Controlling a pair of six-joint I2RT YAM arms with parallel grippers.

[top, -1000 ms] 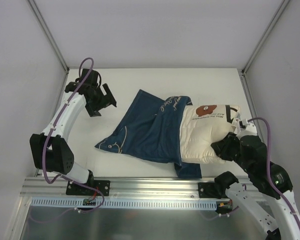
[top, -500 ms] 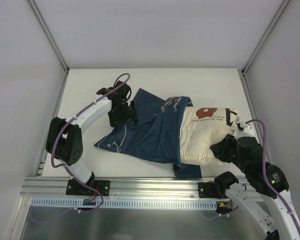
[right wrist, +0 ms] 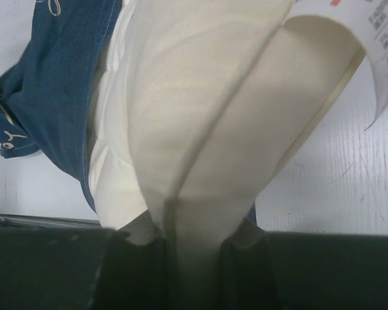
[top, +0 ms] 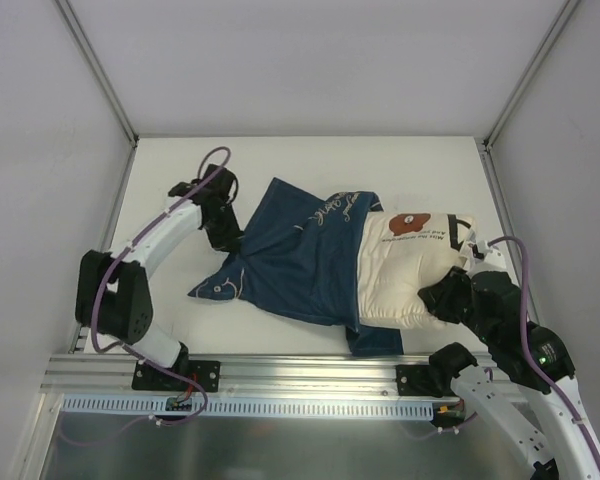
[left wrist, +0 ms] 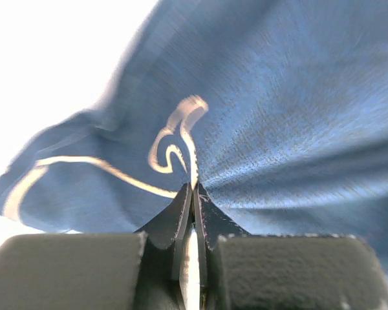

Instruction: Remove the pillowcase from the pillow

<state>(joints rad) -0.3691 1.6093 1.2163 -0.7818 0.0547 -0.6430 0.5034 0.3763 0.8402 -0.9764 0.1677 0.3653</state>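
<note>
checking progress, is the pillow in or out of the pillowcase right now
Partly out: the pillow lies bare at its logo end, its other end hidden inside the pillowcase.

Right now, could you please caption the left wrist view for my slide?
Left jaws shut on a pinched fold of the navy, cream-printed pillowcase.

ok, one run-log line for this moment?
left gripper: shut on pillowcase | right gripper: shut on pillow | pillowcase: partly off | pillow: logo end exposed
</note>
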